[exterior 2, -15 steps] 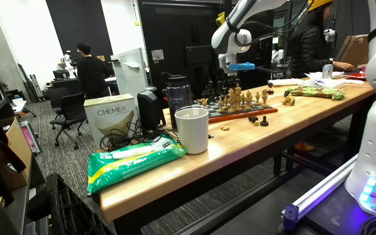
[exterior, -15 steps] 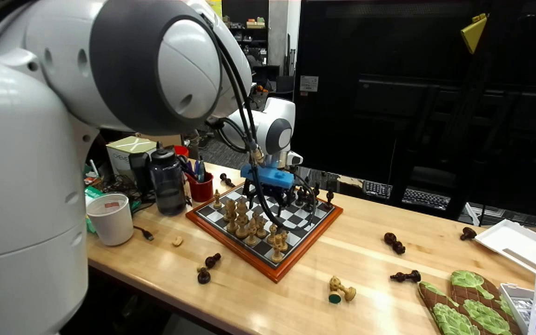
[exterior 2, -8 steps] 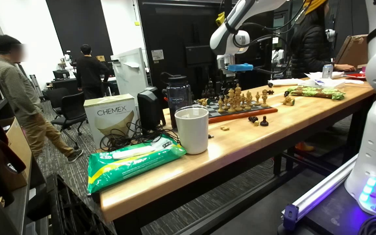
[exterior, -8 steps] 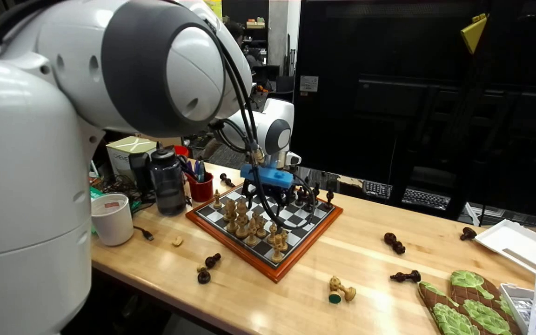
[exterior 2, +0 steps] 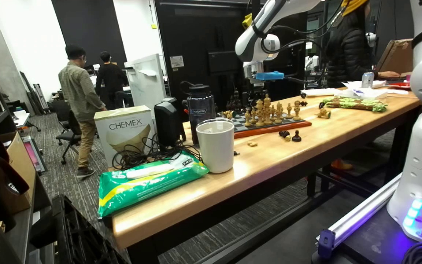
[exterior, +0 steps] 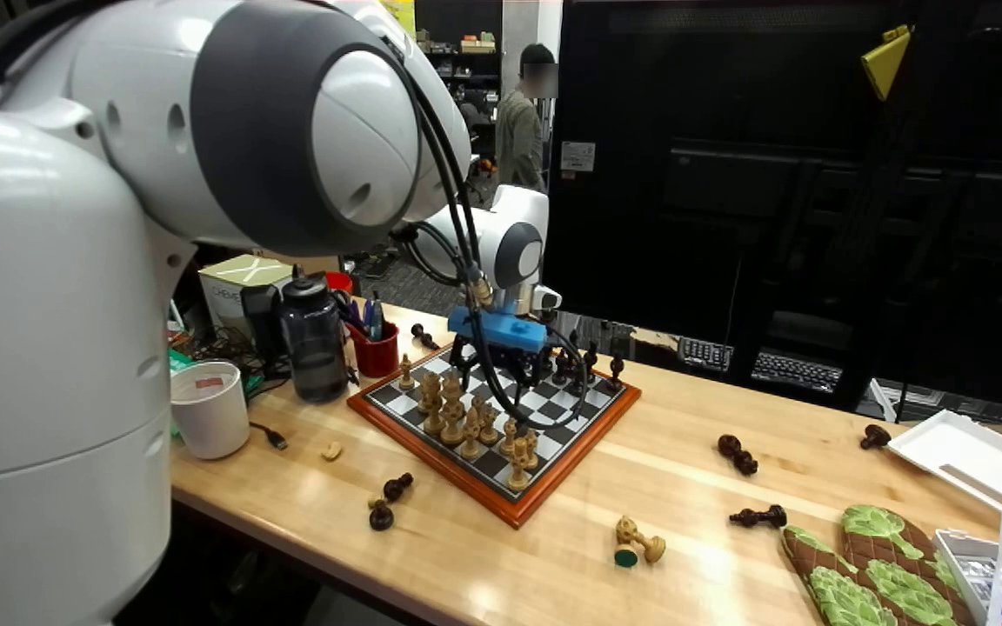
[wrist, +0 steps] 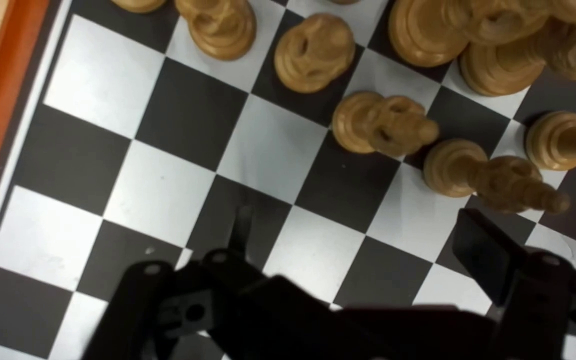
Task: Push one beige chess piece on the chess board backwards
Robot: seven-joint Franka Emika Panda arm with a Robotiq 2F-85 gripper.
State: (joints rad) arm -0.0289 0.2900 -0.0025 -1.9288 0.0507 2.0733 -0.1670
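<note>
While beige chess pieces (exterior: pixel 453 426) stand crowded along the near-left edge of the chess board (exterior: pixel 570 456) in an exterior view, another beige piece (exterior: pixel 406 374) sits apart, close to the left corner. Over the checkered squares hangs the gripper (wrist: pixel 355 220), its fingers (wrist: pixel 485 255) spread wide and board showing between them in the wrist view. Dark chess pieces (exterior: pixel 616 372) stand toward the right corner. Off the near-right edge, beige pieces (exterior: pixel 626 529) lie on the wooden table (exterior: pixel 553 574), while dark pieces (exterior: pixel 396 489) rest past the near-left edge. Just beside the left corner is a red pen cup (exterior: pixel 377 354), then a dark water bottle (exterior: pixel 314 348) and a white cup (exterior: pixel 208 422). In an exterior view, a green packet (exterior 2: pixel 148 187) lies at a corner of the table, near a Chemex box (exterior 2: pixel 125 132).
</note>
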